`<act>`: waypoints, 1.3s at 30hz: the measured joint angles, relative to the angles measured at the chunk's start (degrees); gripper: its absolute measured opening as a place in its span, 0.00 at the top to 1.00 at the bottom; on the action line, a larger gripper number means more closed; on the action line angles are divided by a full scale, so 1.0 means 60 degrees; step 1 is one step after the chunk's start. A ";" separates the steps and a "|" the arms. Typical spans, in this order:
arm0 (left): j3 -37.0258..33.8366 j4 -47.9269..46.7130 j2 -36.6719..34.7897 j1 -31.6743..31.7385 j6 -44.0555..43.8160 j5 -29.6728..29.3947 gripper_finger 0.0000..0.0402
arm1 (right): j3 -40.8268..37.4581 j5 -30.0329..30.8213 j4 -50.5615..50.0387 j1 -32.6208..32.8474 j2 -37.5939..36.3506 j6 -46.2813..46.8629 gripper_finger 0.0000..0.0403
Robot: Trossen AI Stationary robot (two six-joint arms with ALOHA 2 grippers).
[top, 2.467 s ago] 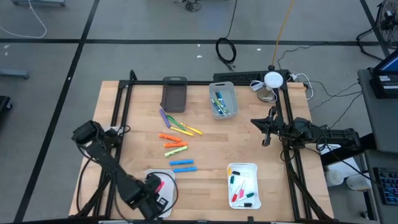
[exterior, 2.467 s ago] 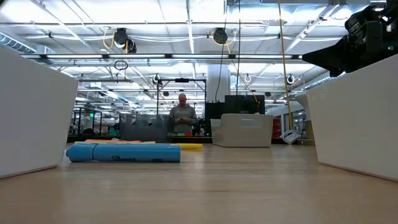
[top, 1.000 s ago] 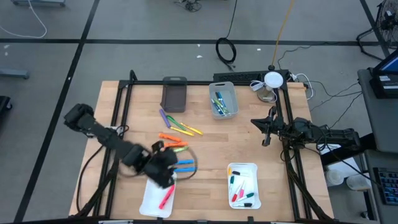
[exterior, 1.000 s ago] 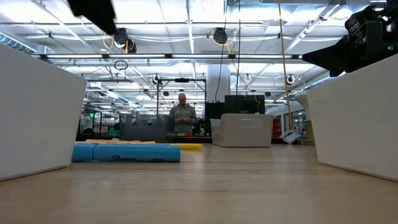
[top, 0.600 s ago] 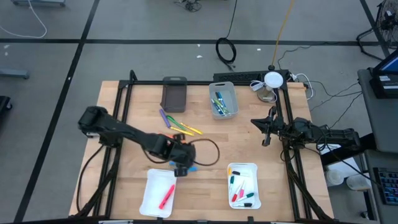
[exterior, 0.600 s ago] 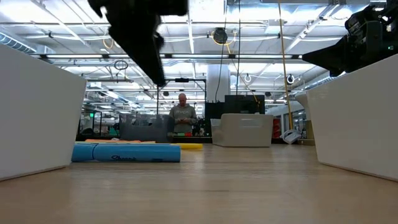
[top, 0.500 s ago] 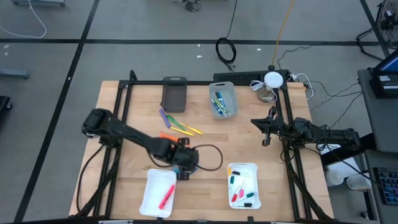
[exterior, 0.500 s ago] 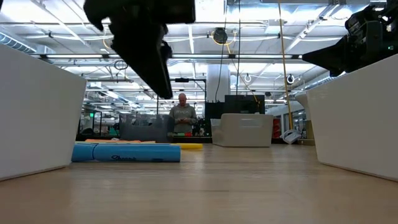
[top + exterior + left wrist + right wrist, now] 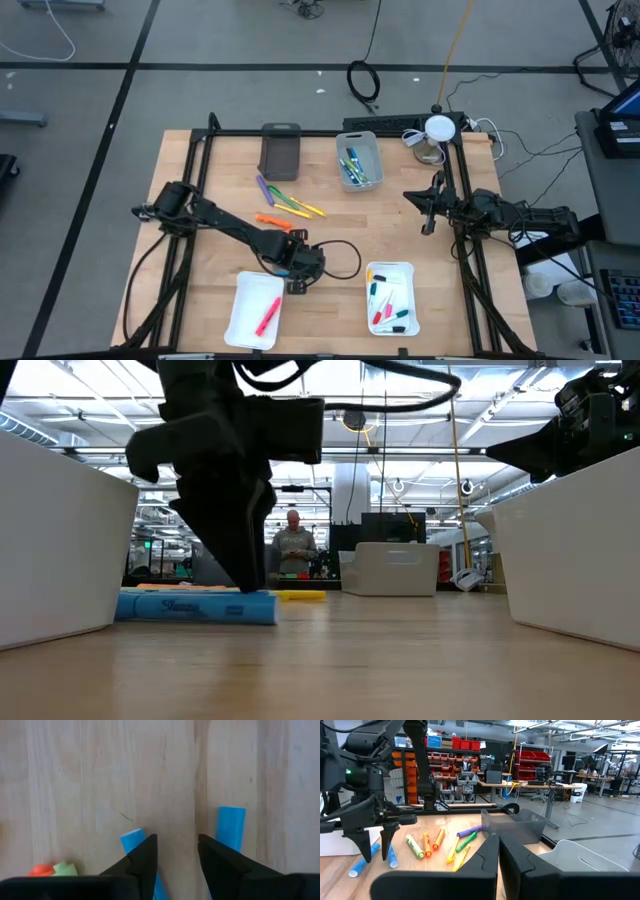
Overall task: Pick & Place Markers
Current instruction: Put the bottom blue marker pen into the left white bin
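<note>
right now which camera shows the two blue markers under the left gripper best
The right wrist view: both blue markers lie in full, the left gripper above them. The left wrist view shows only their ends past the fingers. The low view shows one side-on. In the high view the gripper hides them.

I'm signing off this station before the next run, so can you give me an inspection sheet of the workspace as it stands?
Surface: wooden table, bare patches between items.
Job's things: two blue markers under the left gripper; orange, green, yellow and purple markers loose mid-table; pink marker in the white tray; more markers in the second white tray and the grey bin.
Clutter: dark grey bin, contents not visible.
Grippers: left gripper lowered with one blue marker under each of its parted fingers, not yet gripped; right gripper waits shut at the table's right edge.
Cables: black loop by the left wrist; coil on the floor.
Surroundings: person standing far behind the table.
</note>
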 joint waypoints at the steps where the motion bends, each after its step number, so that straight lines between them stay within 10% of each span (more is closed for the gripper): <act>1: 0.0000 0.0005 -0.0028 -0.0014 -0.0034 -0.0010 0.63 | -0.0003 0.0000 -0.0002 -0.0001 0.0002 -0.0001 1.00; 39: 0.0011 0.0491 0.0594 -0.0837 -0.0393 0.0126 0.60 | -0.0001 0.0000 -0.0015 -0.0003 0.0004 -0.0001 1.00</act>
